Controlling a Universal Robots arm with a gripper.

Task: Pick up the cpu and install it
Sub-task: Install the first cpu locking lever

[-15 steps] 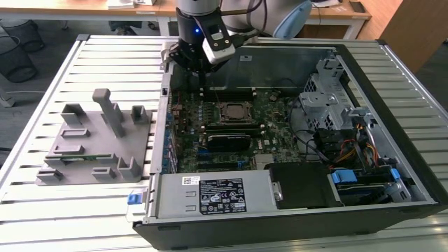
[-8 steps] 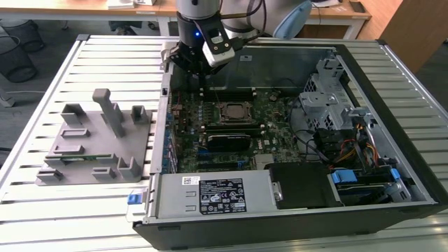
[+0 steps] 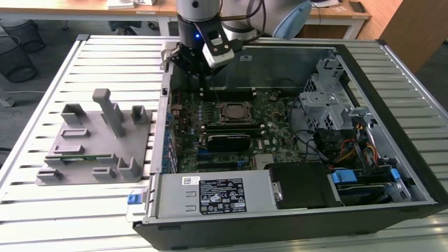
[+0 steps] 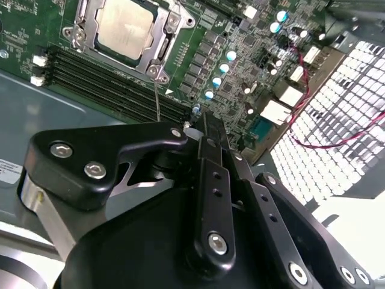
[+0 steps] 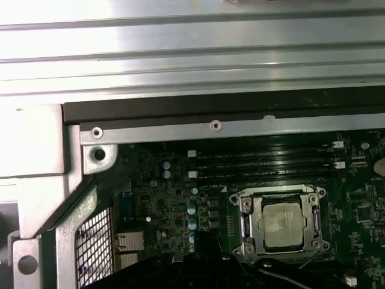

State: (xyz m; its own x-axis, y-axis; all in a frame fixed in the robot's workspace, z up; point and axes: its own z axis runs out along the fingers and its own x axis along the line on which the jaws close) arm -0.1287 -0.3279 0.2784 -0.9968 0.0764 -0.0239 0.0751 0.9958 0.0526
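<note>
The cpu point(image 4: 124, 27) lies flat in the motherboard socket, its silvery top framed by the metal socket bracket point(image 4: 161, 60). In the first wrist view the cpu point(image 5: 283, 224) sits square inside the same frame. In the exterior view the socket with the cpu point(image 3: 231, 112) is in the middle of the green board. My gripper point(image 3: 192, 71) hangs above the back corner of the case at the exterior view's left, away from the socket. In the second wrist view the gripper point(image 4: 207, 127) has its black fingers together with nothing between them.
The open computer case point(image 3: 364, 173) lies on a slatted metal table. A grey plastic fixture block point(image 3: 94, 142) stands to the exterior view's left of it. The power supply point(image 3: 217, 195) fills the near side, and a drive cage point(image 3: 326, 100) with cables stands at the exterior view's right.
</note>
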